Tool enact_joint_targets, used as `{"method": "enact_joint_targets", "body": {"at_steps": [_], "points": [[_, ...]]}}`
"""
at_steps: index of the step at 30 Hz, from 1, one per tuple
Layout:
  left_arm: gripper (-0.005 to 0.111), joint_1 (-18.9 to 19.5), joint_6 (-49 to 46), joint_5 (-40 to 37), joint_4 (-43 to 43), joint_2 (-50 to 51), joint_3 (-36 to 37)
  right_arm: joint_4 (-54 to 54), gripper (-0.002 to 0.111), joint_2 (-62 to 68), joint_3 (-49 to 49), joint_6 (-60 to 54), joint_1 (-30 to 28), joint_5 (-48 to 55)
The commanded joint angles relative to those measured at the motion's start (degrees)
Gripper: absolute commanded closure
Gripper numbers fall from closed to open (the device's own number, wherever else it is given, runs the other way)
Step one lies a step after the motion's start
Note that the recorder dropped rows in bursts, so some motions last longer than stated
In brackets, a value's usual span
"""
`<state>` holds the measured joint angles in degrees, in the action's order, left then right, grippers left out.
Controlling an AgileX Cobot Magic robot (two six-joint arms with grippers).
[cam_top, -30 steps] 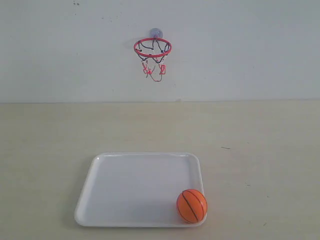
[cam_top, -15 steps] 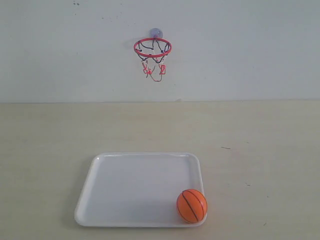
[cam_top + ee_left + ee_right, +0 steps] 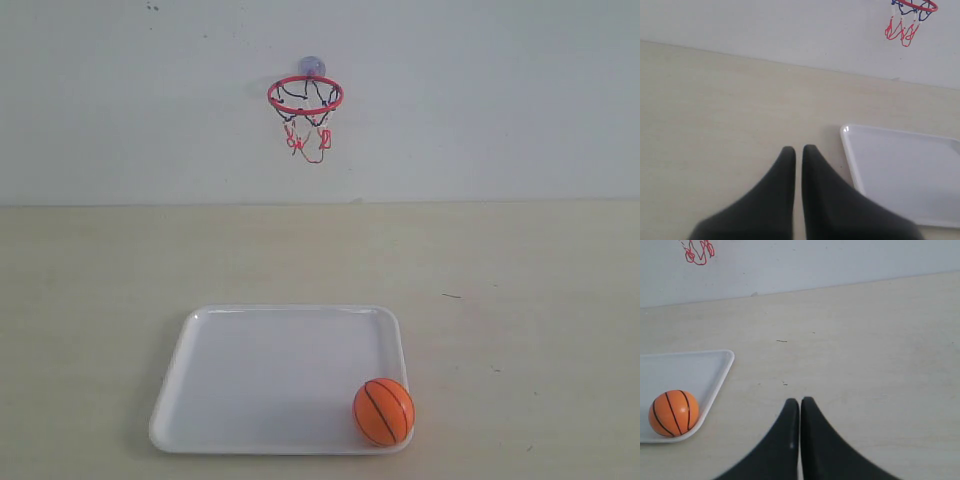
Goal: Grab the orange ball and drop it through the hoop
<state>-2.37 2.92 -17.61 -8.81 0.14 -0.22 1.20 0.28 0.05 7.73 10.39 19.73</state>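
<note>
The orange ball (image 3: 384, 411) (image 3: 673, 413) rests in the near right corner of the white tray (image 3: 230, 380) (image 3: 700, 365) (image 3: 900, 170). The hoop (image 3: 305, 96) (image 3: 918, 6), with its red ring and string net, hangs on the back wall by a suction cup. Neither arm shows in the exterior view. My left gripper (image 3: 799, 149) is shut and empty over bare table, left of the tray. Over the table to the right of the tray, my right gripper (image 3: 799, 401) is shut with nothing in it, well apart from the ball.
A pale wooden table (image 3: 520, 280) runs back to a white wall (image 3: 500, 100). The tray lies near the front edge, roughly centred. Only the net's lower loops (image 3: 699, 252) show in the right wrist view.
</note>
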Motion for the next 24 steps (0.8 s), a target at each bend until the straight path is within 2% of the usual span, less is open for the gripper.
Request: {"method": "enact_joint_targets", "body": {"at_steps": [1, 7, 21, 22, 24], "points": [[0.103, -0.1, -0.3, 0.2, -0.3, -0.1, 0.2, -0.2, 0.108, -0.3, -0.1, -0.2, -0.1, -0.6], [0.103, -0.1, -0.3, 0.2, -0.3, -0.1, 0.2, -0.2, 0.108, -0.3, -0.1, -0.8, -0.1, -5.3], [0.103, -0.1, -0.3, 0.2, -0.3, -0.1, 0.2, -0.2, 0.108, -0.3, -0.1, -0.7, -0.1, -50.0], [0.103, -0.1, -0.3, 0.2, -0.3, -0.1, 0.2, -0.2, 0.108, -0.3, -0.1, -0.7, -0.1, -49.5], [0.103, -0.1, -0.3, 0.2, -0.3, -0.1, 0.2, -0.2, 0.108, -0.3, -3.1, -1.4, -0.1, -41.1]]}}
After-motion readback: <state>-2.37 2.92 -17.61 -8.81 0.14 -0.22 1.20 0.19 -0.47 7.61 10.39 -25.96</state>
